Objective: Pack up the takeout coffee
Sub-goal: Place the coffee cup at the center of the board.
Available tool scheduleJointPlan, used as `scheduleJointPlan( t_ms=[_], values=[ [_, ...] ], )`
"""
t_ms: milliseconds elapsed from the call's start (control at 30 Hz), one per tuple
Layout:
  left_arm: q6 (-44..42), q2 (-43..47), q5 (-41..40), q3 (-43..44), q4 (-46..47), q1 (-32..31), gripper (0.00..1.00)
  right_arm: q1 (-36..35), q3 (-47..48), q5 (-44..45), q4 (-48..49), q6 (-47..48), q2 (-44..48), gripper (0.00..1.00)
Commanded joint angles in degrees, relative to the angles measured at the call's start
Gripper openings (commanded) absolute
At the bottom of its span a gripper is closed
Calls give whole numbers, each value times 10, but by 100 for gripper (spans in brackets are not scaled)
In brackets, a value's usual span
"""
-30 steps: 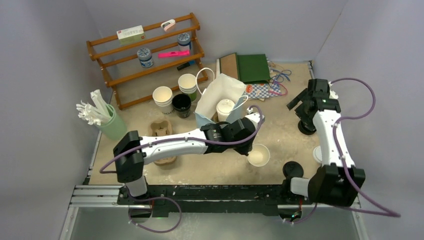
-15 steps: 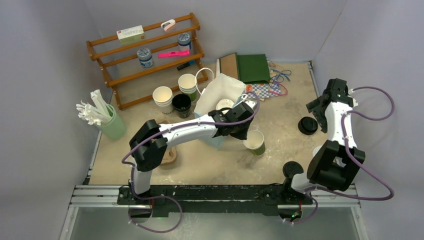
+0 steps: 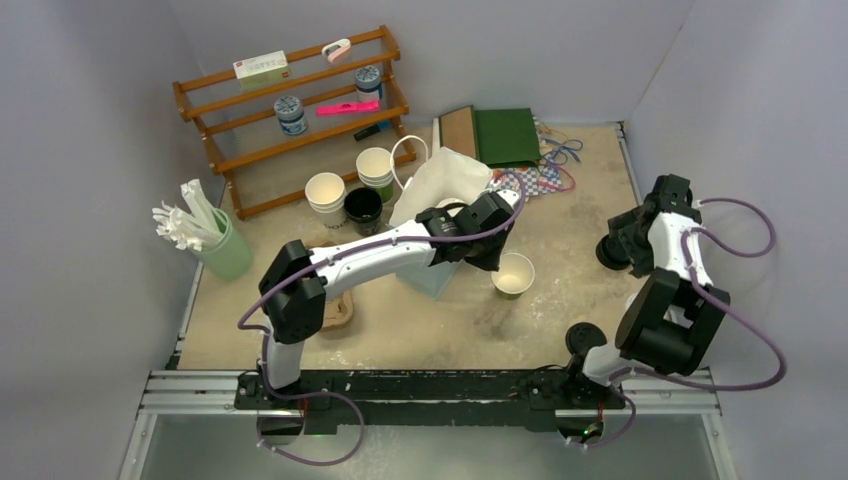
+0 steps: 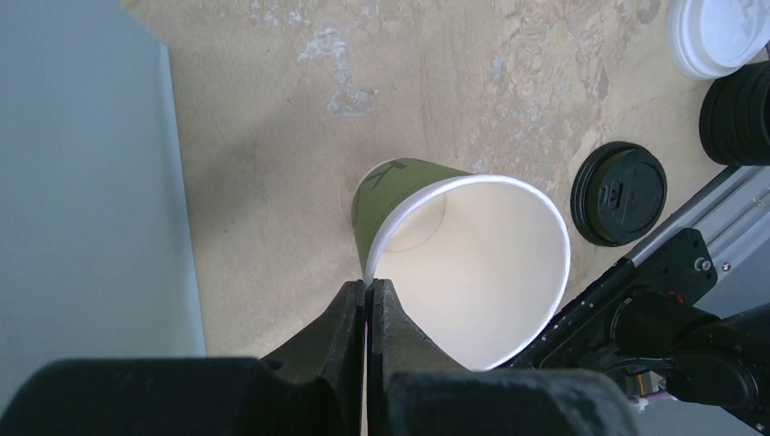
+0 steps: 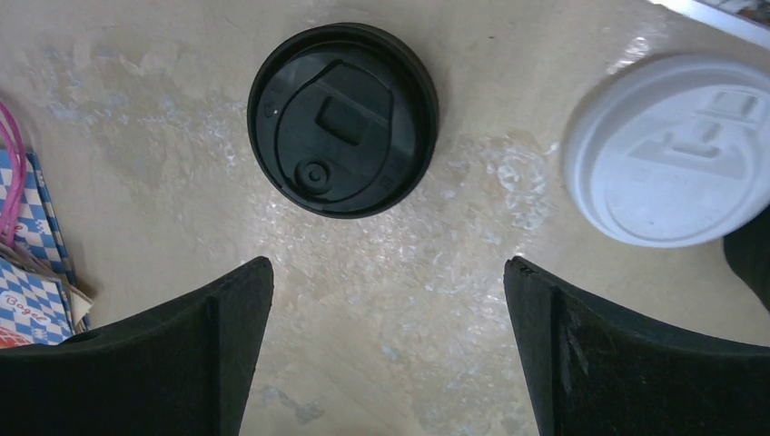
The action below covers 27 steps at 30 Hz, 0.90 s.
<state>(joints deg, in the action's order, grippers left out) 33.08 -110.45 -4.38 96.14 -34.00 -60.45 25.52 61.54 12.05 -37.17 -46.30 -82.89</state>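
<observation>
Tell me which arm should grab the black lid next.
Right: the right gripper hangs open by the black lid; the left gripper is shut on the rim of the green cup.

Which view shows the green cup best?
Left wrist: the green cup is large near the middle of the frame, its white inside is visible, and the left gripper pinches its rim. Top external shows the cup small, at the arm's tip. Right wrist does not show it.
</observation>
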Motion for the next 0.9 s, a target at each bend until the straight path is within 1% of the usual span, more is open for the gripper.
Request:
scheduleJointPlan(
  t_ms=[0, 133, 233, 400, 467, 667, 867],
  values=[
    [-21, 0, 1, 18, -18, 1, 3, -1, 32, -34, 21, -8, -36, 99],
    [-24, -4, 2, 16, -18, 1, 5, -1, 56, -27, -6, -20, -75, 99],
    [-24, -3, 7, 16, -7, 1, 10, -1, 68, 2, -19, -32, -91, 99],
    [-21, -5, 25, 16, 3, 1, 25, -1, 85, 34, -17, -33, -126, 99],
    [-22, -7, 27, 17, 2, 1, 30, -1, 90, 36, -17, -35, -139, 99],
    [-32, -1, 20, 25, 0, 4, 35, -1, 104, 45, -13, -29, -159, 99],
    [-53, 36, 2, 27, 21, 6, 43, -1, 114, 34, -9, -17, -173, 99]
  ],
)
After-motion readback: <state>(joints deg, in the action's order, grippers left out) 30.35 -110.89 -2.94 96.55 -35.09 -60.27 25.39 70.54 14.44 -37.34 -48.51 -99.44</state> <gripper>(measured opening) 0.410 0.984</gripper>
